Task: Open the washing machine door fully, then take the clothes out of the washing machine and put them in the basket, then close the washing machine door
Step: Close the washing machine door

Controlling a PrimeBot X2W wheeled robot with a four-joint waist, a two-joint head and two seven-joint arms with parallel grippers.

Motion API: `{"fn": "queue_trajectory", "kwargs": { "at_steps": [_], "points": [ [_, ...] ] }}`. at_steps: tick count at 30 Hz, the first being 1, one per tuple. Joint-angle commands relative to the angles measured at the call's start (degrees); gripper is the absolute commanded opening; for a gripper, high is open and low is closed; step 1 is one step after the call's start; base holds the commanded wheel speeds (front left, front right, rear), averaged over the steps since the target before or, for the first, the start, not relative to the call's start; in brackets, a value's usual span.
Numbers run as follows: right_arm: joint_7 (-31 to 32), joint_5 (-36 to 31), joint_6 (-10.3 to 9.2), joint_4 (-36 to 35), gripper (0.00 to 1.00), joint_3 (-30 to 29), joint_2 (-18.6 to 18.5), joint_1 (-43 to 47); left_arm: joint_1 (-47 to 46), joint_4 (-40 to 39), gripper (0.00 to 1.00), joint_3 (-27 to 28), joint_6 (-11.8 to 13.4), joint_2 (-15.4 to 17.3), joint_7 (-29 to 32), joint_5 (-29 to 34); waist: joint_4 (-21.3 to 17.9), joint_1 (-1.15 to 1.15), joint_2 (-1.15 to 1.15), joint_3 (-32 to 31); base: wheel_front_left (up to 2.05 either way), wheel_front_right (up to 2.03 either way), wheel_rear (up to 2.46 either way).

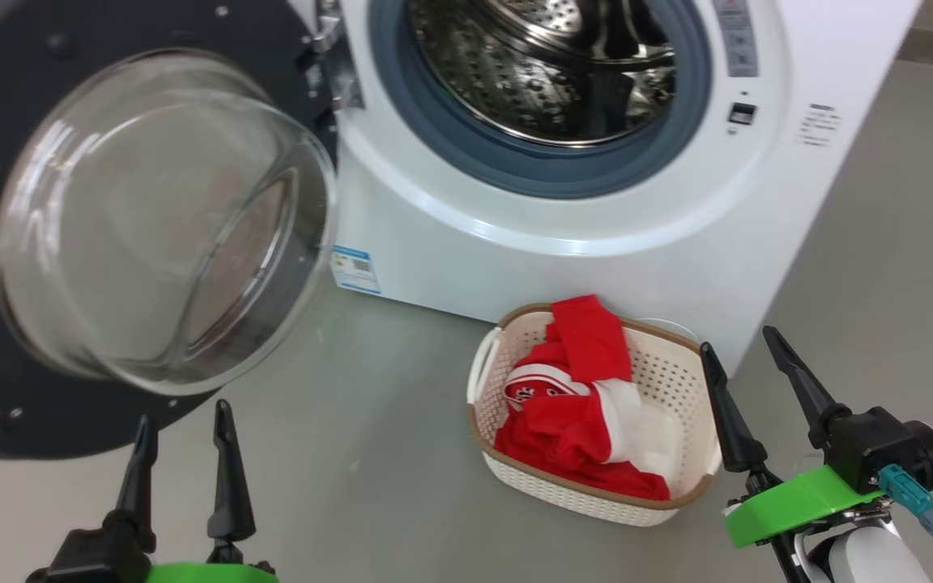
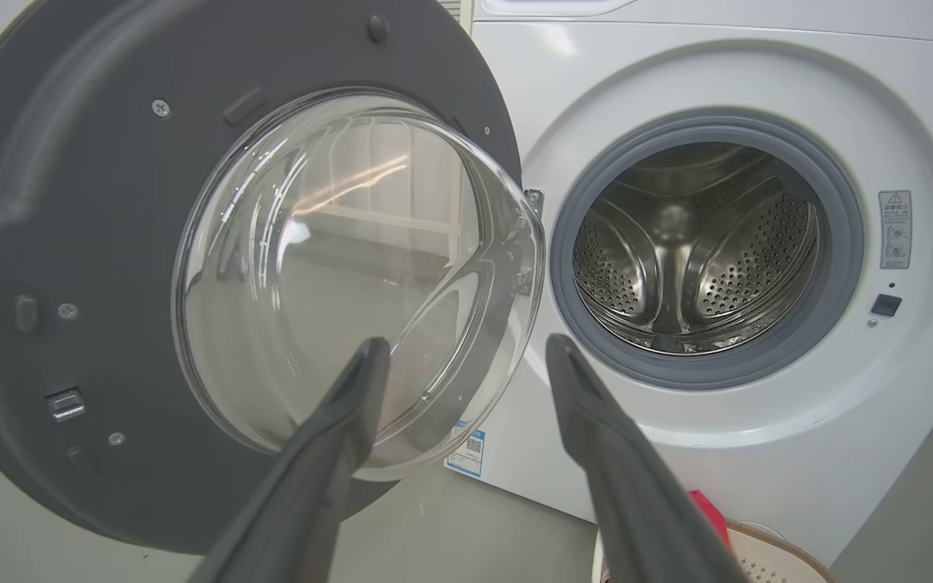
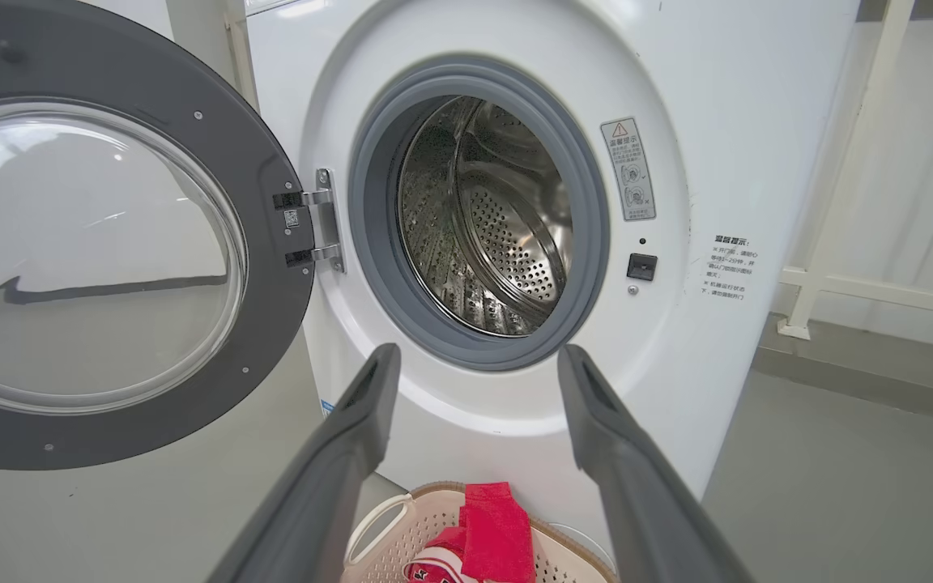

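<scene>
Door (image 1: 159, 219) was swung wide open on the left of the washer (image 1: 596, 243), glass bowl sticking out toward the cam. Steel drum (image 1: 547, 73) showed thru the grey gasket. Clothes (image 1: 580, 389), red w/ white trim, sat piled in the basket (image 1: 669, 380) on the floor right in front of the washer. L gripper (image 1: 183, 413) hung under the door, R gripper (image 1: 737, 338) just beside the basket. Both had jaws spread apart, holding nothing.
</scene>
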Motion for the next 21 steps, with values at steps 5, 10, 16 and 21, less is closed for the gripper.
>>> {"fn": "queue_trajectory", "kwargs": {
  "at_steps": [5, 10, 16, 21],
  "points": [
    [-0.4, -0.6, 0.36, -1.7, 1.0, 2.1, -0.2, -0.8, 0.2, -2.3, 1.0, 1.9, 1.1, 0.9, -0.4, 0.6, 5.7, 0.0, 0.0, -1.7, 0.0, 0.0, 0.0],
    [-0.4, -0.7, 0.36, -1.6, 1.0, 2.9, -0.2, -0.6, 1.0, -2.9, 1.0, 2.2, 1.8, 1.0, -0.4, 0.7, 7.1, 0.0, 0.0, -2.4, 0.0, 0.0, 0.0],
    [-0.4, -0.6, 0.36, -1.3, 1.0, 3.3, -0.2, -0.7, 1.5, -3.5, 1.0, 2.4, 2.4, 1.2, -0.4, 0.5, 7.4, 0.0, 0.0, -2.8, 0.0, 0.0, 0.0],
    [-0.4, -0.3, 0.36, -1.1, 1.0, 3.1, -0.2, -0.5, 1.7, -3.8, 0.46, 2.5, 2.8, 1.7, -0.4, 0.8, 7.0, 0.0, 0.0, -3.1, 0.0, 0.0, 0.0]
  ]
}}
